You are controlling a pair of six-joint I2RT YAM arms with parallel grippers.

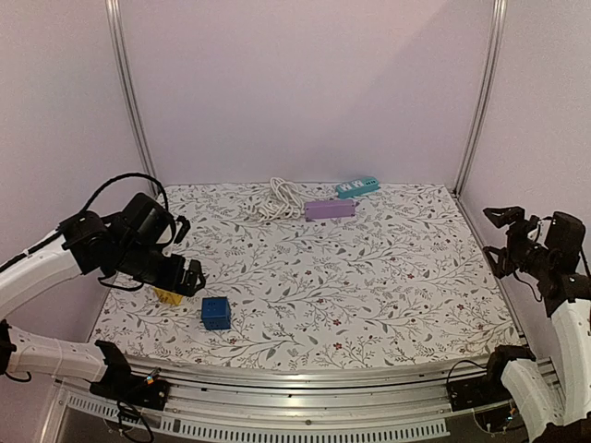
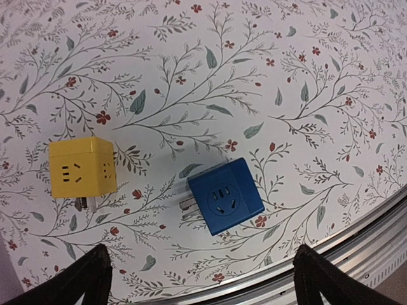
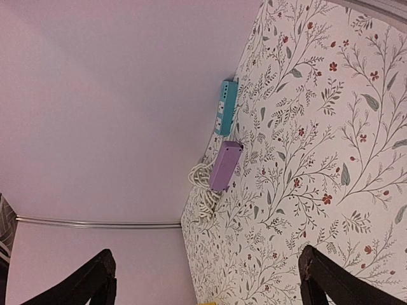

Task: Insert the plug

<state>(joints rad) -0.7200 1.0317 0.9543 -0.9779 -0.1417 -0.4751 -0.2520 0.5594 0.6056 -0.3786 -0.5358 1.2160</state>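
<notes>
A blue cube plug adapter (image 1: 215, 313) lies on the floral table near the front left, its prongs pointing left in the left wrist view (image 2: 224, 196). A yellow cube adapter (image 2: 82, 166) lies beside it, partly hidden under my left gripper in the top view (image 1: 169, 296). A purple power strip (image 1: 330, 209) with a coiled white cord (image 1: 277, 197) lies at the back, also in the right wrist view (image 3: 224, 166). My left gripper (image 1: 180, 275) hovers open above the cubes. My right gripper (image 1: 506, 233) is open and empty at the right edge.
A teal power strip (image 1: 357, 186) lies at the back against the wall, also in the right wrist view (image 3: 225, 107). Metal frame posts (image 1: 129, 92) stand at the back corners. An aluminium rail (image 1: 305, 378) runs along the front table edge.
</notes>
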